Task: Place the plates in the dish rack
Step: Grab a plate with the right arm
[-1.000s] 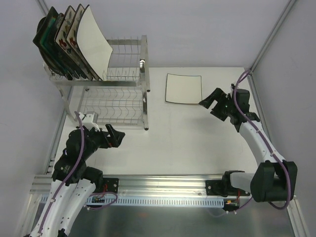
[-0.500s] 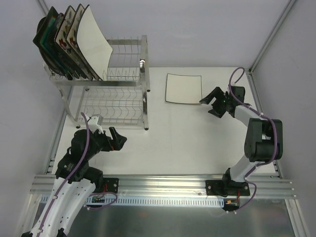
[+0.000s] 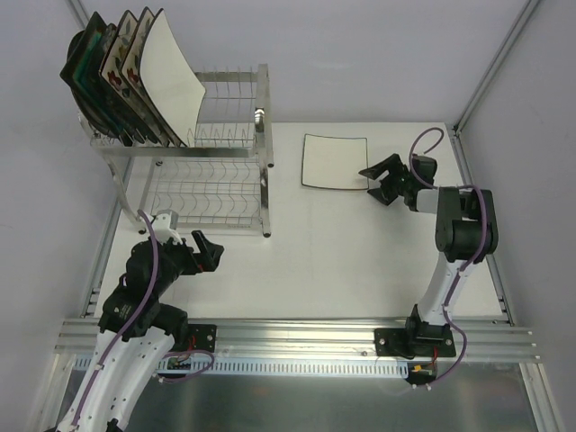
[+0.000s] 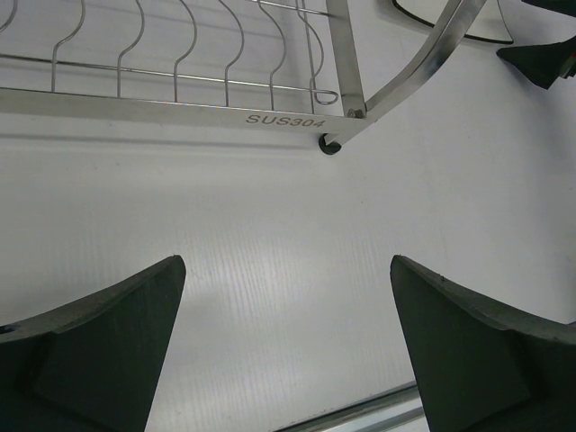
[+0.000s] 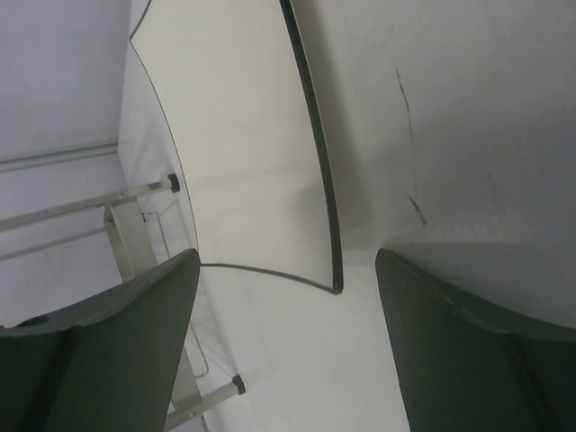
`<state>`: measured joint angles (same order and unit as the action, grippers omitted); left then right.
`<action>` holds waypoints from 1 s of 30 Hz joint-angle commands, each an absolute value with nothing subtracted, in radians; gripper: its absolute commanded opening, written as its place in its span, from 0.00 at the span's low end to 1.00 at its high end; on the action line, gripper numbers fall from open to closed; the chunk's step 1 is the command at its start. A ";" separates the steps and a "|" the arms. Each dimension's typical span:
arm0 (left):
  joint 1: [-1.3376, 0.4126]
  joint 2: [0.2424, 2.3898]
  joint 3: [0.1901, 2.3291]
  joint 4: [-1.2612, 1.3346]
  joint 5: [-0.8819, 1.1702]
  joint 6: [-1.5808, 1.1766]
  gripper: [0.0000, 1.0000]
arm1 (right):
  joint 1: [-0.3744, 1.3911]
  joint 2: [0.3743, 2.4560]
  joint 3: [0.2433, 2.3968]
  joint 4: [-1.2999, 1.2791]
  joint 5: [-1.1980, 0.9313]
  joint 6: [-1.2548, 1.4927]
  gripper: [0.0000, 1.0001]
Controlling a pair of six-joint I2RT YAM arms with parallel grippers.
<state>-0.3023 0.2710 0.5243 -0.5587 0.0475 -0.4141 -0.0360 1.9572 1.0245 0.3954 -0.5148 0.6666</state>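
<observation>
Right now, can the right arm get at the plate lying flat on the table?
Probably yes: the right gripper is open at a corner of the plate, with nothing in between.

Left fingers [image 3: 207,243] and right fingers [image 3: 378,171] are both spread wide, only the right ones hovering low.

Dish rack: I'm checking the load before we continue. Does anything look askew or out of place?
Nothing looks damaged. The racked plates all crowd the far-left end of the dish rack's upper tier, leaning together. One square plate lies flat on the table, apart from the rack, just ahead of the right gripper's open jaws.
</observation>
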 commanded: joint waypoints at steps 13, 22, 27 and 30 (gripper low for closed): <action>-0.308 0.261 0.519 -0.538 0.012 -0.436 0.99 | 0.020 2.117 1.111 0.515 -0.483 0.784 0.80; -0.308 0.258 0.518 -0.540 0.011 -0.436 0.99 | 0.029 2.160 1.137 0.503 -0.505 0.775 0.66; -0.308 0.259 0.520 -0.540 0.021 -0.434 0.99 | 0.029 2.177 1.125 0.531 -0.495 0.779 0.46; -0.308 0.253 0.520 -0.540 0.025 -0.434 0.99 | 0.029 2.172 1.098 0.580 -0.499 0.796 0.37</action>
